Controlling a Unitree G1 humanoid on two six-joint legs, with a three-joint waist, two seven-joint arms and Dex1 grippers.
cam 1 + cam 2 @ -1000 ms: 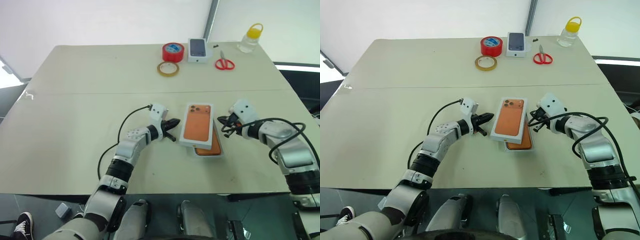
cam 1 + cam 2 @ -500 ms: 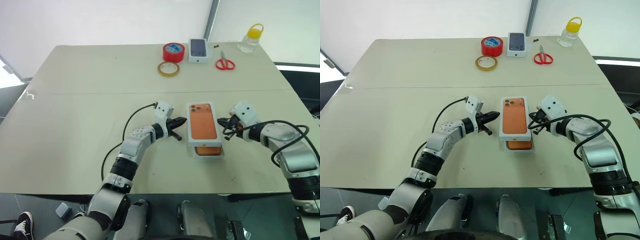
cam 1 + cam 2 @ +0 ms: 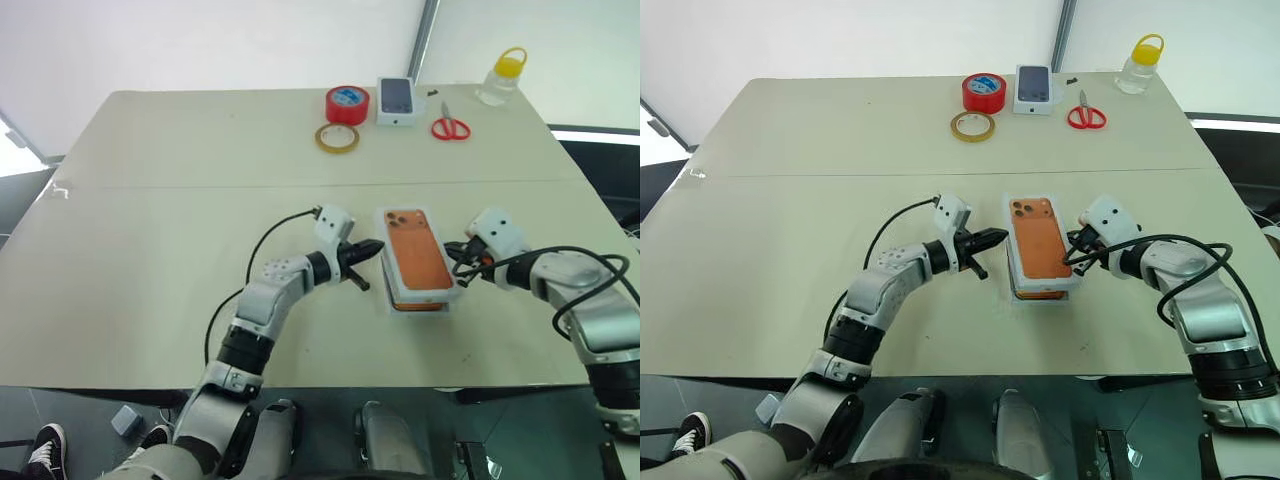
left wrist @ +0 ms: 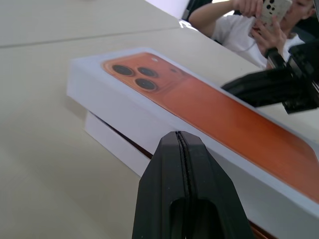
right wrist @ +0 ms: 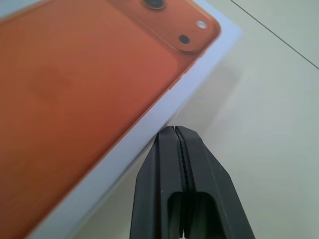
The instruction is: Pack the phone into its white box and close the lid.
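**A:** Your left gripper (image 3: 372, 246) is sitting with its fingers pressed together, holding nothing, tip just beside the left long wall of the lid (image 3: 417, 260). Your right gripper (image 3: 457, 250) is pinched shut too, empty, nosing at the opposite wall.

**B:** And the lid itself?

**A:** It is lying on the white box (image 4: 112, 142), printed orange face up, but skewed: the left wrist view is showing the box's corner poking out beneath it and a dark gap between them. The phone (image 3: 418, 303) is peeking out as an orange strip at the near end of the stack, mid-table (image 3: 150, 240).

**B:** What are you risking here?

**A:** You are squeezing from both sides with closed tips. Push unevenly and the lid is likely twisting further, riding up over a box wall, or shoving the whole stack sideways instead of seating
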